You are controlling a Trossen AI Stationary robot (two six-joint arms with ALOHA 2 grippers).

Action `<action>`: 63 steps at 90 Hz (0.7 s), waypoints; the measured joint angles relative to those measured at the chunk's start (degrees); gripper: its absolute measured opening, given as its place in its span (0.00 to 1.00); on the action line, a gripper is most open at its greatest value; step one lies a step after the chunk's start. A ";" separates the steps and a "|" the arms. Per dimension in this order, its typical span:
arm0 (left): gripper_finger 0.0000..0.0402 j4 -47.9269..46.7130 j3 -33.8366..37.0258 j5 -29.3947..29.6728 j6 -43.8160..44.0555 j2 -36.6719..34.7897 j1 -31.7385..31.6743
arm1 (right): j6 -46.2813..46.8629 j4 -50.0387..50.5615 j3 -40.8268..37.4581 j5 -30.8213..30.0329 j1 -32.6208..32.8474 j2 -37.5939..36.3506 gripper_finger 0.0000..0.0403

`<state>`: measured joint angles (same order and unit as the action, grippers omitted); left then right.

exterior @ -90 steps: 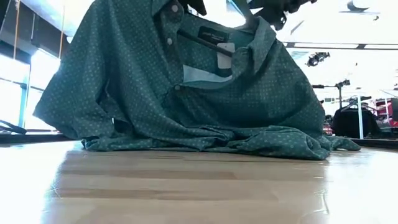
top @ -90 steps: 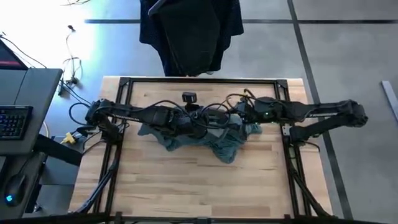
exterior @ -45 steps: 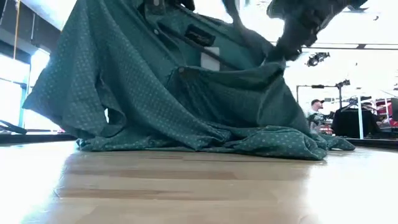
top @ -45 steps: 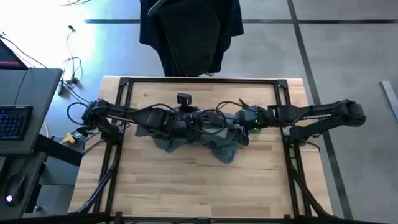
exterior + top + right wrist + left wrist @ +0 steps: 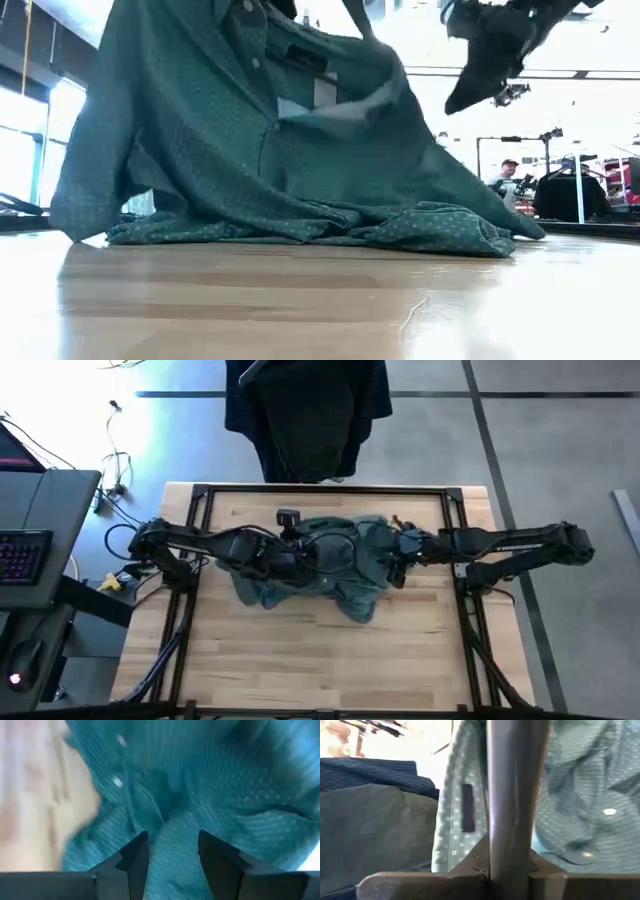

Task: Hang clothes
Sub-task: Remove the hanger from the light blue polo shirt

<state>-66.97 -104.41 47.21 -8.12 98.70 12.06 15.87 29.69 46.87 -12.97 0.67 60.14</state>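
Sagging in a heap on the wooden table (image 5: pixel 300 660), the teal shirt (image 5: pixel 335 565) is lifted at its collar by the left gripper (image 5: pixel 300 552), whose fingers are clamped together on a thin grey hanger bar (image 5: pixel 512 795) just beside the collar. The right gripper (image 5: pixel 398 565) hovers at the shirt's other edge with its fingers parted and nothing between them. With only one side supported, the limp cloth could likely slide off the bar, or the collar could fold shut before the hanger seats inside.

Shirt (image 5: pixel 345 565) heaped mid-table (image 5: pixel 300 660) — between both arms; other clothes (image 5: pixel 305 415) hang behind.
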 joint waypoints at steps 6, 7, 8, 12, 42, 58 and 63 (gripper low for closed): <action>0.01 -0.14 0.01 -0.34 0.35 -0.02 -0.03 | 1.96 -3.48 0.01 -0.24 0.98 -1.81 0.37; 0.01 -0.14 0.01 -0.38 0.39 -0.04 -0.03 | 1.99 -4.15 0.01 -0.24 1.09 -2.12 0.37; 0.01 -0.14 0.01 -0.42 0.40 -0.07 -0.04 | 1.99 -4.84 0.01 -0.26 1.22 -2.45 0.37; 0.01 -0.01 -0.01 -0.70 0.41 -0.13 -0.17 | 1.60 -7.66 0.01 -0.44 1.77 -3.42 0.38; 0.01 1.04 0.01 -2.22 1.60 0.02 -0.46 | 3.01 -13.49 0.09 -6.41 2.70 0.44 0.57; 0.01 1.68 0.01 -3.22 3.06 0.04 -0.46 | 12.29 -16.99 0.09 -10.03 2.75 7.03 0.59; 0.01 1.85 0.01 -3.28 3.17 0.04 -0.44 | 15.96 -16.64 0.09 -13.66 2.71 8.53 0.57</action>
<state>-65.12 -104.40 43.93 -4.95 98.74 11.62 31.83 13.05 46.96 -26.63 3.38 68.67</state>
